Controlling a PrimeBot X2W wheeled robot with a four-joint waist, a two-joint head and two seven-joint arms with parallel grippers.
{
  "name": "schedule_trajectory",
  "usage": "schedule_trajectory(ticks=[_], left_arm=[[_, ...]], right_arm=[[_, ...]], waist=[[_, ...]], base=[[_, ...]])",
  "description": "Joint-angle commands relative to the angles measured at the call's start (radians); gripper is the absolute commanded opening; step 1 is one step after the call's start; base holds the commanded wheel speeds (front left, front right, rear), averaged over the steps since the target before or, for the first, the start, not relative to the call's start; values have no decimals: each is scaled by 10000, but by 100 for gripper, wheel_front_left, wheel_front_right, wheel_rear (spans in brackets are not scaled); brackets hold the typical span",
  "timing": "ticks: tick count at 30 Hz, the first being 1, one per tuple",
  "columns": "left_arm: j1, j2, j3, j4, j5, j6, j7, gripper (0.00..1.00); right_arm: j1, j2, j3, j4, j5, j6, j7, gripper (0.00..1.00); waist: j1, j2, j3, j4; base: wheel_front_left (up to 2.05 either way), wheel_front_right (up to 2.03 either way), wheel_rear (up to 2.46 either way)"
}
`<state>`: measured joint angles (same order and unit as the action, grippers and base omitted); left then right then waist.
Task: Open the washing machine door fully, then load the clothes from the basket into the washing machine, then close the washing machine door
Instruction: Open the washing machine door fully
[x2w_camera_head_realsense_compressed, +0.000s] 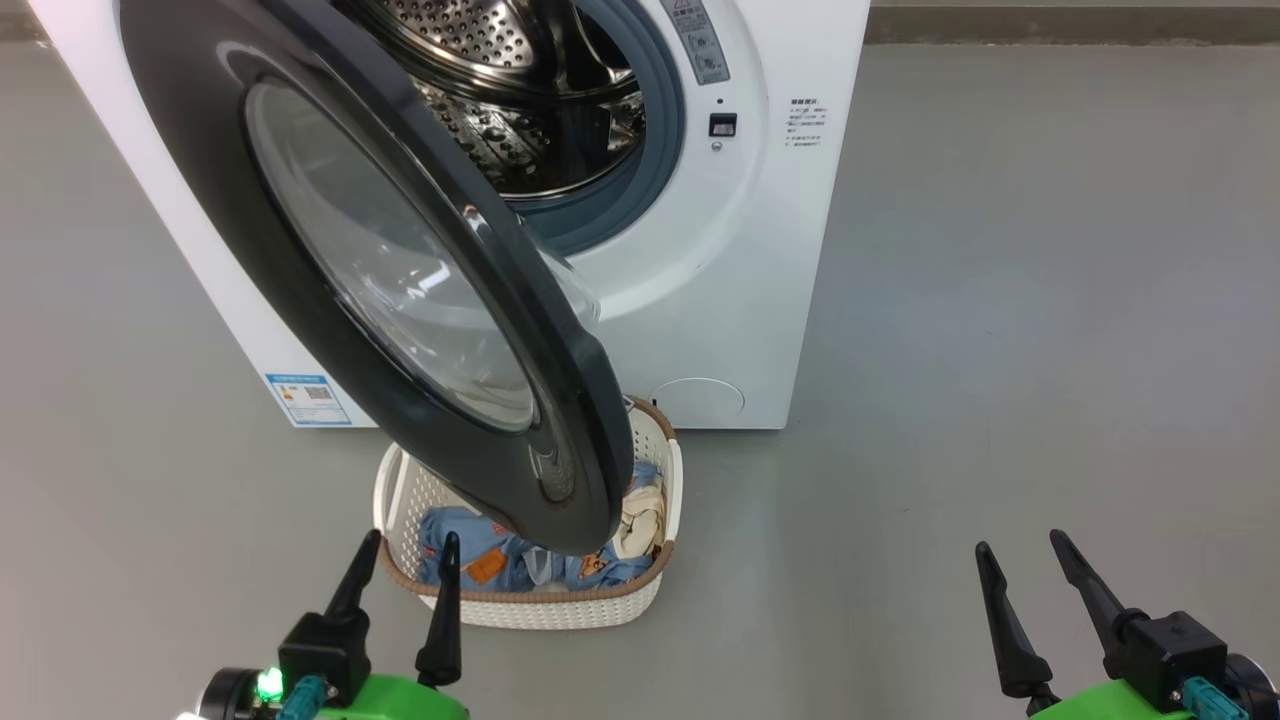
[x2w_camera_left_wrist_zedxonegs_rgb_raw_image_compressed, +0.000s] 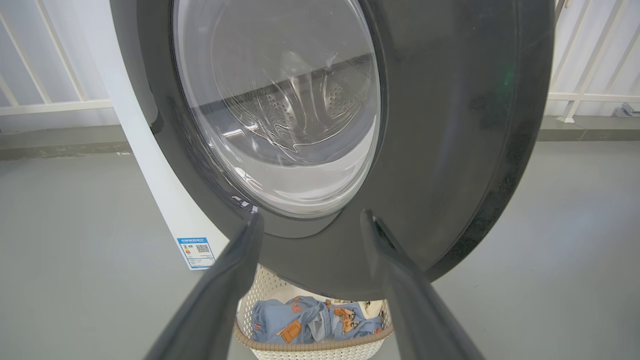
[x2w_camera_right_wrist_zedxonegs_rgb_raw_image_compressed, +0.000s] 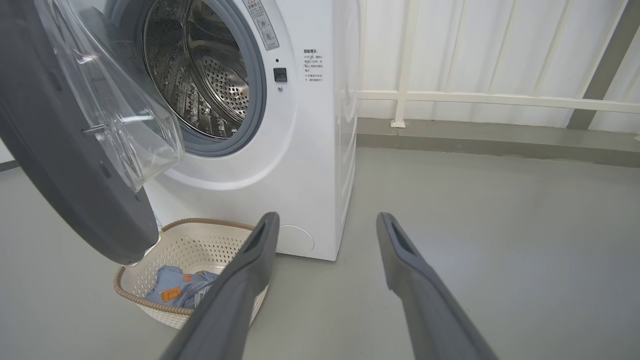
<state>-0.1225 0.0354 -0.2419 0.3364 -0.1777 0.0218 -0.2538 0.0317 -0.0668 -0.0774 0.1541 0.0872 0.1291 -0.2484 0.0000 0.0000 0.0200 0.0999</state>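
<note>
— Grippers first: how does the left gripper (x2w_camera_head_realsense_compressed: 413, 538) stand?
— Its two dark fingers are spread apart and grasp nothing. It hangs just before the basket (x2w_camera_head_realsense_compressed: 560, 612). In the left wrist view, the fingers point at the lower rim of the washing machine door (x2w_camera_head_realsense_compressed: 390, 270).
— And the right gripper (x2w_camera_head_realsense_compressed: 1020, 541)?
— It is also spread and holds nothing. It is over the grey floor (x2w_camera_head_realsense_compressed: 1000, 300), well apart from the basket, on the right.
— Where is the door's edge?
— The door stands swung out toward the robot, hinged at the left. Its black lower edge hangs over the basket and hides the back middle part. I cannot tell whether it touches the brown rim.
— Where is room for moving?
— To the right of the washing machine (x2w_camera_head_realsense_compressed: 740, 300), the floor runs wide up to a white railing (x2w_camera_right_wrist_zedxonegs_rgb_raw_image_compressed: 500, 97). Behind the door, the steel drum (x2w_camera_head_realsense_compressed: 520, 110) shows through the round opening.
— What is in the basket?
— The clothes (x2w_camera_head_realsense_compressed: 480, 555): light-blue fabric with orange-brown patches, and a cream-white piece (x2w_camera_head_realsense_compressed: 645, 520) at the right. The basket stands on the floor, just before the machine's front.
</note>
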Motion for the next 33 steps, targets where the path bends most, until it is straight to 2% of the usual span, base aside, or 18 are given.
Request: schedule_trajectory(ticks=[1,7,8,9,10,25,33], left_arm=[[-82,148,348,-217,-30,32,-80,100],[-74,148,364,-194,-68,48,-80,100],[-72,148,365,-185,-76,50,-80,92],[-72,148,364,-169,-81,50,-80,40],[-74,148,361,-145,-97,42,-80,0],[-248,148,373,-32,-267,245,-80,0],[-674,148,713,-461,-367,660,-80,0]], right_arm=[[-30,-44,238,-291,-119,16,-97,100],[-5,-31,259,-320,-119,16,-108,100],[-7,-30,267,-332,-120,16,-109,100],[-9,-28,277,-344,-123,16,-110,100],[-15,-27,290,-359,-120,16,-111,100],[-37,-43,362,-448,-66,16,-121,100],[-75,-56,464,-476,-49,16,-123,100]], waist=[[0,0,0,1],[0,0,-36,-4],[0,0,-39,-8],[0,0,-42,-13],[0,0,-42,-19],[0,0,-68,-30],[0,0,-102,-29]], base=[[0,0,0],[0,0,0],[0,0,0],[0,0,0],[0,0,0],[0,0,0],[0,0,0]])
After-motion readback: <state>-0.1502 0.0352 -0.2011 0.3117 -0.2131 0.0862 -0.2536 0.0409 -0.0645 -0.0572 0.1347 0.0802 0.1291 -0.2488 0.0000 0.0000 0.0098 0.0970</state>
